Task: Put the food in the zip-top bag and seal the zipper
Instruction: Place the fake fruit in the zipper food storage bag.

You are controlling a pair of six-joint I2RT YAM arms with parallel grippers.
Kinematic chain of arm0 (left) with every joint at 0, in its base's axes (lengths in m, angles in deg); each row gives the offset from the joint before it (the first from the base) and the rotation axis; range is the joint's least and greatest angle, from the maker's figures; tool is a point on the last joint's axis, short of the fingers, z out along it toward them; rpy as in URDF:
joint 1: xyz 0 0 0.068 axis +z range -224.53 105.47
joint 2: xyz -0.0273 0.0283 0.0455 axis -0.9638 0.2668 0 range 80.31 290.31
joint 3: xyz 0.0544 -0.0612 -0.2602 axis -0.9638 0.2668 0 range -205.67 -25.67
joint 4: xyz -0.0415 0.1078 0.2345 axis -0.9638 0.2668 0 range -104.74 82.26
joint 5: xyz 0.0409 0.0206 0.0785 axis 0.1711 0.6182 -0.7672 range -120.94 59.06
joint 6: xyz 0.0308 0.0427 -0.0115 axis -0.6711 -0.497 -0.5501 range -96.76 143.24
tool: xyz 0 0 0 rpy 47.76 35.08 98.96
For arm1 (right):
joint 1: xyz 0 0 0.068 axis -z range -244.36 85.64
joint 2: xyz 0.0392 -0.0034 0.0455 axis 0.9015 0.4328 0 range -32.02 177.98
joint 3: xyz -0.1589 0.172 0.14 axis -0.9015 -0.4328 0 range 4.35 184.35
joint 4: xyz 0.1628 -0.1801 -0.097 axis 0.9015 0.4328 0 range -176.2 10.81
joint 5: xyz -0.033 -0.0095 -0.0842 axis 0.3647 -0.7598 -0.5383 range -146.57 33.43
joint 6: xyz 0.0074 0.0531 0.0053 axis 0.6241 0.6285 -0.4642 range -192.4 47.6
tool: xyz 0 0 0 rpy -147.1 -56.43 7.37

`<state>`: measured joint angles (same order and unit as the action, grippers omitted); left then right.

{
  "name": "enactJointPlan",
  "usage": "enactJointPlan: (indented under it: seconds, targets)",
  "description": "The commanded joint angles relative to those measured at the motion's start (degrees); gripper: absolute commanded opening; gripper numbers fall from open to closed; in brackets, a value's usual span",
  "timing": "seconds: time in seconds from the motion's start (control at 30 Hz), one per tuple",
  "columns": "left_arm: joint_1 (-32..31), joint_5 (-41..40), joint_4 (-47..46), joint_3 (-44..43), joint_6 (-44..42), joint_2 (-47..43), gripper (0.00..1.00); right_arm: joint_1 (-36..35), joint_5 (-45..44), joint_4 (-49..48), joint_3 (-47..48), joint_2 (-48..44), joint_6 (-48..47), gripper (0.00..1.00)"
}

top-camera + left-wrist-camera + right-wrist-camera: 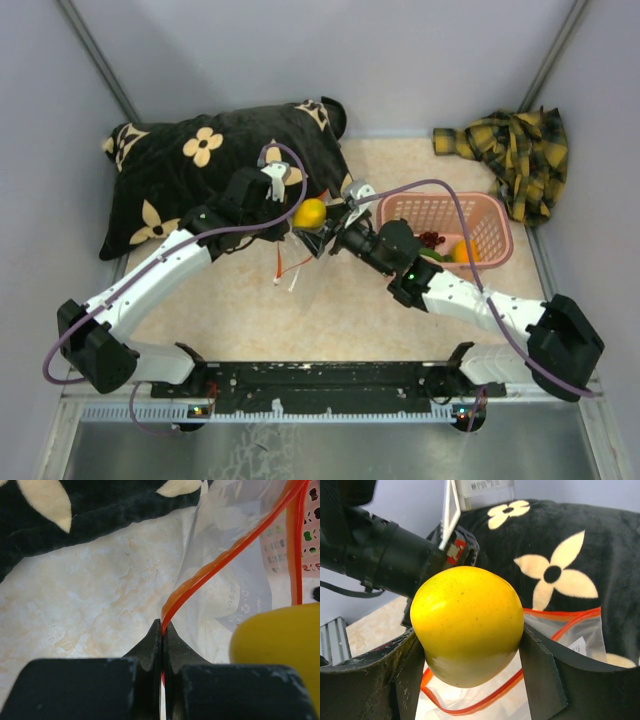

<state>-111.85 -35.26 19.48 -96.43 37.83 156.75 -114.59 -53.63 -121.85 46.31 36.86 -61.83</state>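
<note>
- Your left gripper is pinched fully closed on the thin red-orange zipper strip of the clear flexible plastic zip-top bag, holding the mouth edge up off the beige mottled table.
- Your right gripper stands wide, its black fingers pressed to either side of the yellow oval toy mango. The mango is held at the bag's open mouth, and you cannot tell whether it has crossed the rim.
- Faint grey print shows on the bag wall in the left wrist view, at 3 o'clock from the strip's bend, but it is too small and skewed to read.
- A white sticker with barcode-like lines sits on the left arm, at 12 o'clock in the right wrist view. It is cut by the frame edge and illegible.
- Overhead, the mango is at centre. The pink plastic lattice basket lies at its 3 o'clock, the black plush pillow with cream flowers at 10 o'clock, and the yellow-and-black plaid cloth at 2 o'clock.
- The bag is almost invisible from above, with only the strip showing at 7 o'clock from the mango. No slider can be made out.
- The right arm covers part of the basket. An orange toy piece shows inside, and the dark bits beside it are hard to name.
</note>
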Motion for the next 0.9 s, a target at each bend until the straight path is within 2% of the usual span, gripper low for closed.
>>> enactJointPlan:
  seconds: [0.0, 0.2, 0.37, 0.57, 0.77, 0.87]
  targets:
    - [0.6, 2.0, -1.9, 0.5, 0.6, -1.2, 0.0, -0.7, -1.3, -1.3, 0.7, 1.5, -0.6, 0.32]
    - [0.8, 3.3, -2.0, 0.6, 0.8, -1.0, 0.0, -0.8, -3.2, 3.4, 1.5, 3.6, -1.2, 0.38]
    - [0.9, 3.5, -2.1, 0.6, 0.8, -0.9, 0.0, -0.8, -3.5, 11.0, 4.5, 4.9, -1.9, 0.49]
    - [1.1, 4.4, -2.2, 0.7, 0.8, -0.8, 0.0, -0.8, -3.4, 11.1, 4.7, 5.2, -2.0, 0.63]
    - [1.2, 6.1, -2.5, 0.8, 1.3, -0.7, 0.0, -0.8, -3.5, 12.2, 6.4, 5.7, -1.9, 0.68]
    - [1.4, 6.8, -2.6, 0.9, 1.7, -0.6, 0.0, -0.7, -3.2, 12.5, 6.8, 5.7, -1.6, 0.76]
